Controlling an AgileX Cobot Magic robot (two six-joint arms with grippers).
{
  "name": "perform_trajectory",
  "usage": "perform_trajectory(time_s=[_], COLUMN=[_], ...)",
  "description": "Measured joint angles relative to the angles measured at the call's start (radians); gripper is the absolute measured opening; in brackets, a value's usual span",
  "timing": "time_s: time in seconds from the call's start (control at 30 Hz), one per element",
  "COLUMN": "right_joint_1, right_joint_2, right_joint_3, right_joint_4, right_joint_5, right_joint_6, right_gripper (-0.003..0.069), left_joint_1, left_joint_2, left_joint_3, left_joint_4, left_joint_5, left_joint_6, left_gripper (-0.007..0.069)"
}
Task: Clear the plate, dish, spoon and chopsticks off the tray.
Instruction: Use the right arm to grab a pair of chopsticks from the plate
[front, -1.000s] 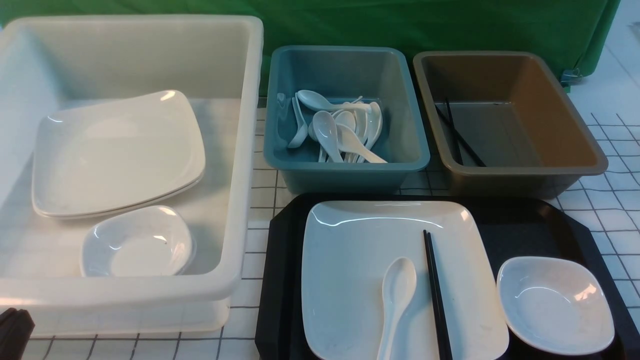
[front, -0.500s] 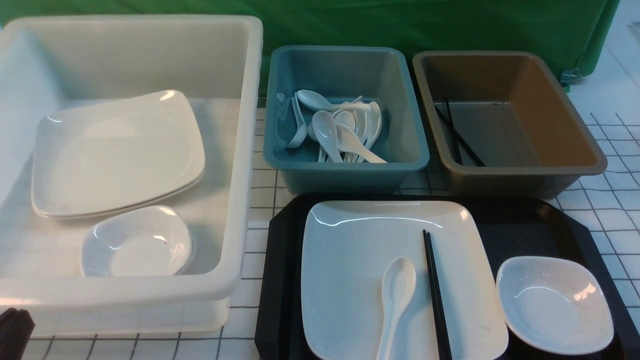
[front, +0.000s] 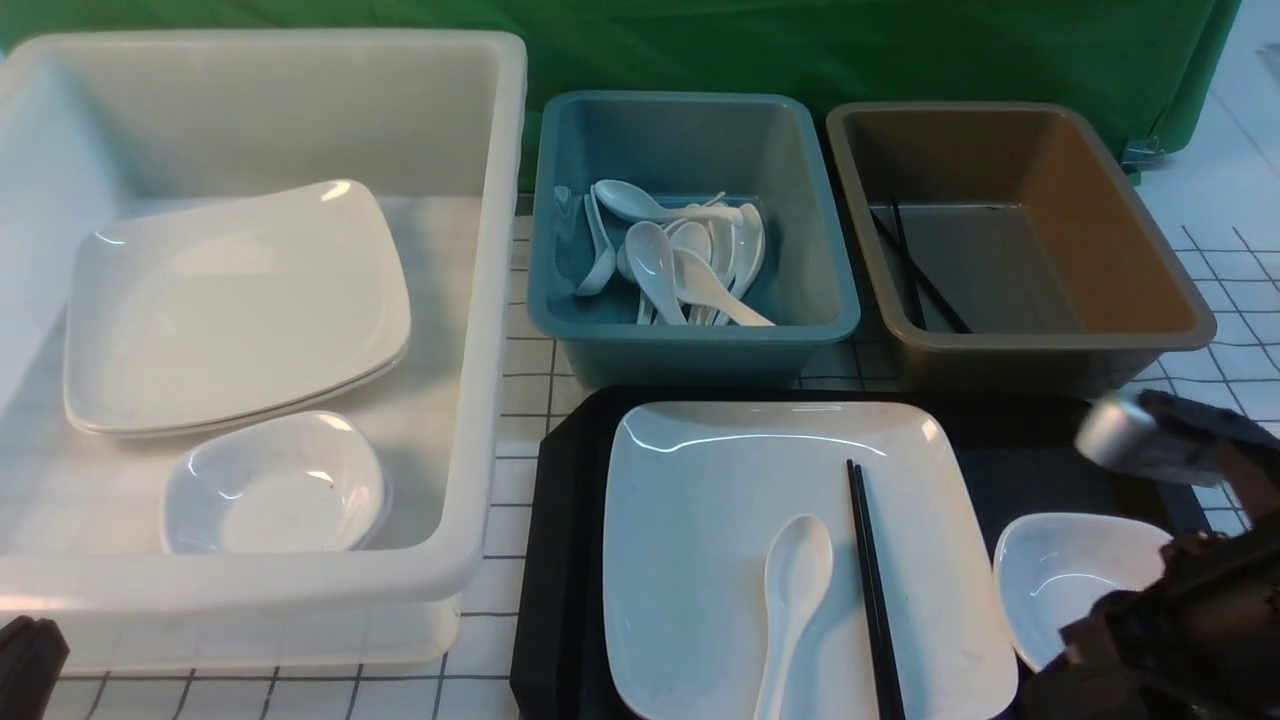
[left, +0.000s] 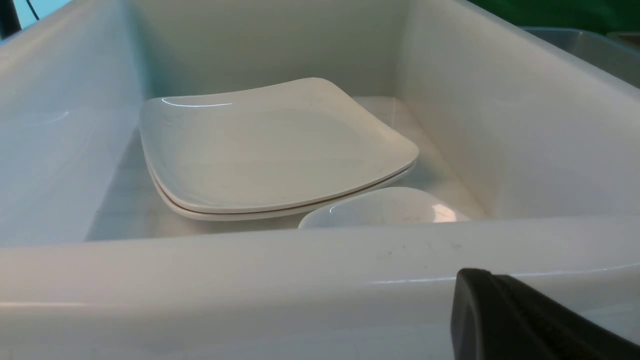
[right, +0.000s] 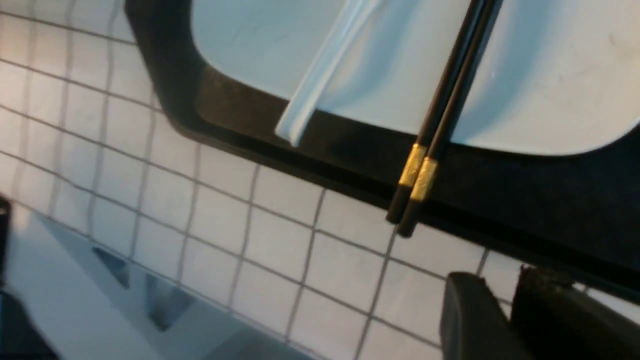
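We start at the right claw (right: 506, 312). It shows only as two dark stubs at the margin of its own wrist view, and we cannot make out whether they are spread or pressed together. Nothing shows between them. It hangs over the checked cloth (right: 280, 235), just outside the near edge of the tray (right: 500, 200).

In the front view the right arm (front: 1180, 620) covers the tray's near right corner and part of the dish (front: 1060, 580). The dish sits in that corner, just beside the plate (front: 700, 520), which fills the tray's middle and left.

On the plate lie the chopsticks (front: 868, 570), side by side and touching. They run from near the plate's far edge toward the tray's near edge (their gold-banded ends reach the near rim). Just left of them lies the spoon (front: 795, 590), hollow up, its handle poking past the plate's near edge.

The left claw (left: 480, 305) is pressed together, and we see nothing in it. It hangs just outside the near wall of the white tub (left: 300, 280), toward the table's near left. That tub holds two stacked plates (front: 230, 300) and a small dish (front: 275, 485).

Beyond the tray's far edge stand a teal tub (front: 700, 350) holding spoons (front: 680, 260) and a brown tub (front: 1050, 350) holding two black sticks (front: 915, 270).
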Motion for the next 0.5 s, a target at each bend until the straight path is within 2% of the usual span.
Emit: perform_trajectory(time_s=[0.03,0.07,0.17,0.27,0.37,0.5], right_joint_1=[0.023,0.135,0.244,0.295,0.306,0.305], right_joint_2=[0.012,0.065,0.144,0.209,0.295,0.393], right_joint_3=[-0.012,-0.064,-0.133,-0.180,-0.219,-0.240], right_joint_4=[-0.032,-0.186,-0.322,-0.366,-0.378,-0.383], right_joint_5=[-0.005,-0.014,-0.019,-0.046,-0.103,-0.132], right_joint_6=[0.041,0.164,0.304,0.378,0.431,0.463], right_gripper=[0.0203,0.0225,0.0275,0.0336,0.0386,0.0401], left_joint_1=[0.000,0.000,0.000,0.000,0.000,0.000], left_joint_2=[0.000,0.000,0.000,0.000,0.000,0.000], left_joint_3=[0.000,0.000,0.000,0.000,0.000,0.000], left_joint_4=[0.000,0.000,0.000,0.000,0.000,0.000], left_joint_5=[0.000,0.000,0.000,0.000,0.000,0.000], left_joint_6=[0.000,0.005,0.000,0.000,0.000,0.000], left_gripper=[0.0004,0.0004,0.0004,0.0004,0.0004,0.0004])
